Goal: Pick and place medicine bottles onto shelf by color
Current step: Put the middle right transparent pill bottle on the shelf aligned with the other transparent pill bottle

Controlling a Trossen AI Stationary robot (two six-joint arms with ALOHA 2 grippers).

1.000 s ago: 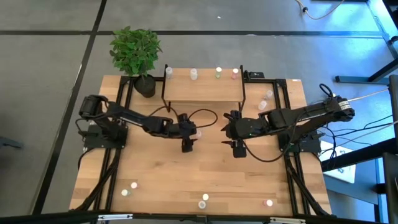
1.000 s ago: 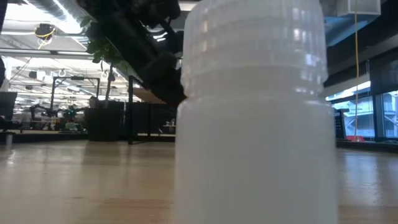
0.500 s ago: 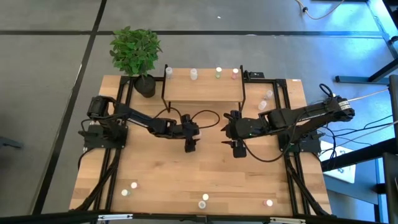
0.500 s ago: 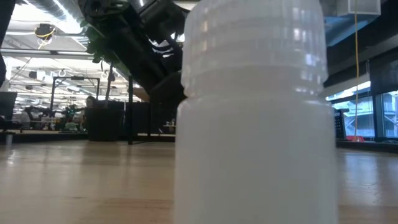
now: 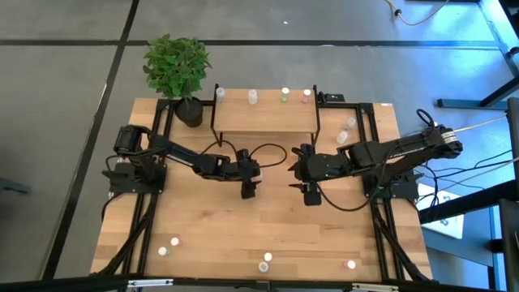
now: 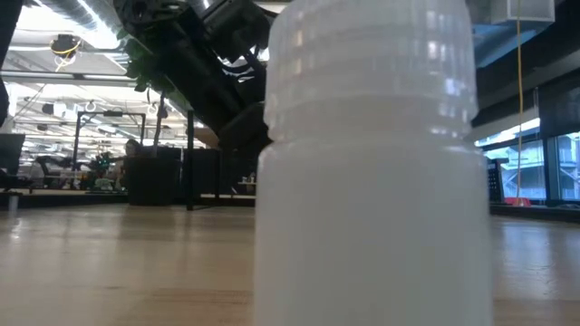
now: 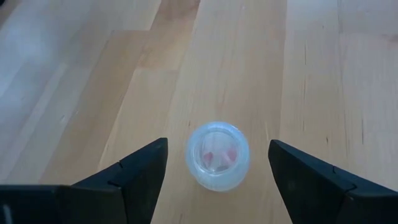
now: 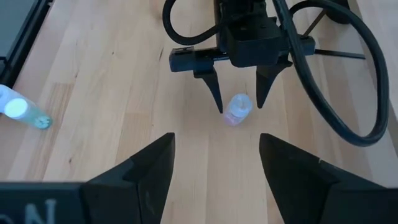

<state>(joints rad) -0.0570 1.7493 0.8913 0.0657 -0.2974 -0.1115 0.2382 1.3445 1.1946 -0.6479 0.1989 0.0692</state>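
You will find no readable writing on any bottle here. Your left hand (image 5: 247,191) hangs over the middle of the worktop (image 5: 203,227), its two fingers (image 7: 140,171) spread wide on either side of a small clear bottle (image 7: 217,155) and not touching it. That bottle stands upright, long axis vertical, and you look straight down through its top at something pinkish inside. From the right wrist view the same bottle (image 8: 237,110) sits between the left hand's finger tips.

Your right hand (image 5: 310,195) waits just beside it, also near the worktop's middle, fingers apart and holding nothing.

On the shelf (image 5: 263,122) at the worktop's far edge, four bottles stand upright along its far edge, the last two white-capped, with green (image 5: 285,95) and pink (image 5: 306,95) showing below. Two more bottles (image 5: 346,130) lie near the worktop's far right corner. Along the near edge stand several others, one (image 5: 264,263) so close to the low camera that it fills that view (image 6: 372,181). A potted plant (image 5: 177,69) stands at the far left corner.
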